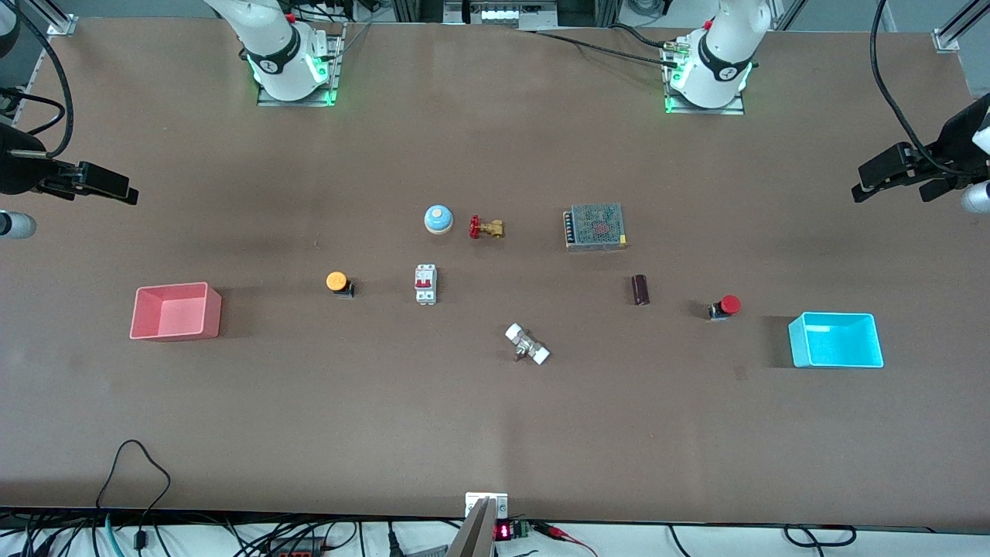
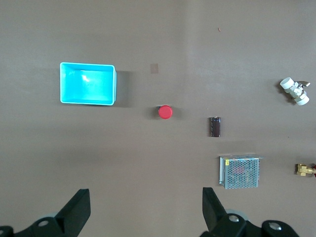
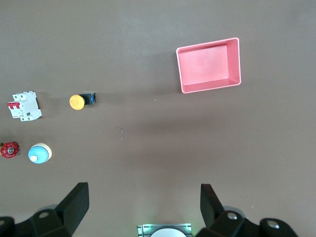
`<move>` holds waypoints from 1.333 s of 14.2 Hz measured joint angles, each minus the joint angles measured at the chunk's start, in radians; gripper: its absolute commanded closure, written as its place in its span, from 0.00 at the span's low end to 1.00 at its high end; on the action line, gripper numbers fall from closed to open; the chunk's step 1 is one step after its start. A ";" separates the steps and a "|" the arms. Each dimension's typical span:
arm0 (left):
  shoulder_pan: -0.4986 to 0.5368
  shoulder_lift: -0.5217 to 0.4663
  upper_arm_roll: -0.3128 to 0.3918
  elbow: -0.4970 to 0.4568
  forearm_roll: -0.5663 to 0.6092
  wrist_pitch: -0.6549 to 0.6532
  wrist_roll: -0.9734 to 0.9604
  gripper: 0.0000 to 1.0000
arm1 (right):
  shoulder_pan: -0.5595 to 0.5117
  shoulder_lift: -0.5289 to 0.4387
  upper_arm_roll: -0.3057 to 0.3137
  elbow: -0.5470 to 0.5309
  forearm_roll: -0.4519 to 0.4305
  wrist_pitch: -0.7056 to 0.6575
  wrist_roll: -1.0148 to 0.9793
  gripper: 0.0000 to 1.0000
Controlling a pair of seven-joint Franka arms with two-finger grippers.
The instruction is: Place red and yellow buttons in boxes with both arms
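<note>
Flanking buttons point(image 1: 338, 281): boxes point(image 1: 176, 311) near table point(image 1: 495, 433) ends

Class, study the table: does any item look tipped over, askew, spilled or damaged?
Both buttons stand upright: the yellow button and the red button show their caps on top of their black bases. The white-capped fitting sits askew. Nothing looks spilled or broken. Both boxes, pink and cyan, stand upright.
</note>
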 measured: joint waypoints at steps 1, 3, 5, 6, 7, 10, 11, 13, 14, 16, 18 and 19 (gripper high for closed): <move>0.000 0.000 0.000 0.000 0.000 0.000 0.000 0.00 | 0.000 0.000 0.000 -0.001 0.000 0.000 0.000 0.00; 0.000 0.000 0.000 0.000 0.000 0.000 0.000 0.00 | -0.001 0.000 0.000 -0.001 0.000 0.000 0.000 0.00; 0.000 0.001 0.000 0.000 0.000 0.000 0.000 0.00 | -0.001 0.000 0.000 -0.002 0.000 0.000 0.000 0.00; 0.000 0.003 0.000 -0.001 0.000 0.000 0.000 0.00 | -0.001 0.000 0.000 -0.004 0.000 0.000 0.000 0.00; 0.000 0.009 0.000 -0.003 0.000 0.000 0.000 0.00 | 0.000 0.000 0.000 -0.009 0.000 0.000 0.000 0.00; -0.002 0.048 -0.001 -0.004 0.000 -0.001 0.000 0.00 | 0.002 0.005 0.004 -0.074 0.003 0.010 -0.012 0.00; -0.006 0.072 -0.002 -0.004 0.000 0.000 0.000 0.00 | 0.007 0.008 0.014 -0.111 0.005 0.048 -0.017 0.00; -0.010 0.132 -0.003 0.002 0.006 0.005 0.000 0.00 | 0.030 0.016 0.058 -0.202 0.005 0.198 0.005 0.00; -0.010 0.168 -0.003 0.008 0.008 0.007 0.000 0.00 | 0.046 0.021 0.086 -0.251 0.004 0.278 0.056 0.00; -0.010 0.246 -0.003 0.034 0.009 0.015 0.000 0.00 | 0.076 0.035 0.148 -0.346 -0.040 0.425 0.164 0.00; -0.012 0.333 -0.003 0.069 0.038 0.023 0.001 0.00 | 0.092 0.056 0.202 -0.425 -0.085 0.562 0.239 0.00; -0.018 0.381 -0.003 0.092 0.059 0.030 0.002 0.00 | 0.096 0.070 0.218 -0.458 -0.094 0.626 0.264 0.00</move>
